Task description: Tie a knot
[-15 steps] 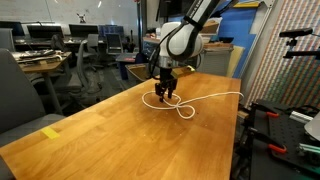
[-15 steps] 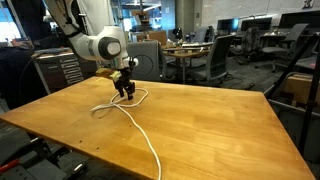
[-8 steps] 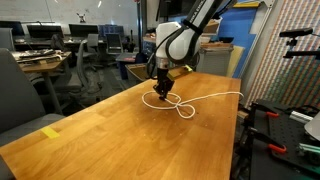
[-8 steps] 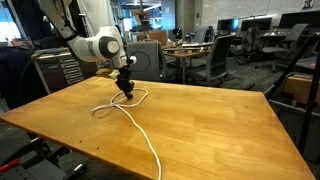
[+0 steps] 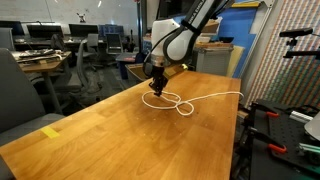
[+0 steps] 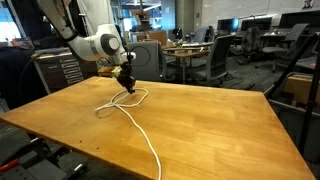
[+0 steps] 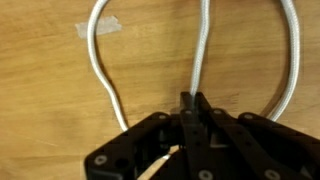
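On the wooden table (image 5: 95,135) you are clamping the gripper (image 7: 195,106) on one strand of the white rope (image 7: 200,50), at the edge of its crossed loop (image 5: 176,104), and next you are likely needing to draw it through gently.

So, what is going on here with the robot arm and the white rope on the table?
A robot arm is working on a white rope that lies on a wooden table. Its hand is shut on one strand of the rope, low over the tabletop. Around the hand the rope lies in loose crossed loops, and a long tail runs off across the wood. No tight knot is formed yet.
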Controlling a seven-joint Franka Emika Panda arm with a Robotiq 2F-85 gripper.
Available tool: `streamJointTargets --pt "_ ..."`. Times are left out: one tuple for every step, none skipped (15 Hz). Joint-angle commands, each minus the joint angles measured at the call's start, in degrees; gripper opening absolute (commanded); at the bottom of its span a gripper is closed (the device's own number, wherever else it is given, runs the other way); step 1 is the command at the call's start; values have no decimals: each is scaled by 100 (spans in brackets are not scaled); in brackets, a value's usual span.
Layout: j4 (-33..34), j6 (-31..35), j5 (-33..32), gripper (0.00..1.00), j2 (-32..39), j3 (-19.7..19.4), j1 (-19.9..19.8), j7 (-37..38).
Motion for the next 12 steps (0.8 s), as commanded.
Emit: streamJointTargets --pt "544 286 -59 9 395 15 -192 -176" --pt "662 357 -66 9 488 -12 -211 -196" --pt "791 421 -50 9 588 -10 -249 -246" --pt "900 374 -2 9 670 27 -296 -295" --pt "982 326 49 9 734 101 -356 -378" --pt "1038 265 101 9 781 183 -418 -454" --pt "1066 251 165 9 811 307 -507 -573" --pt "1061 230 231 9 821 420 -584 -669" --pt "1031 200 319 34 776 576 -691 -795" --pt "938 172 385 35 690 684 -768 -906" --pt "846 149 483 41 612 853 -901 -1072" --pt "870 246 308 23 678 477 -622 -754"
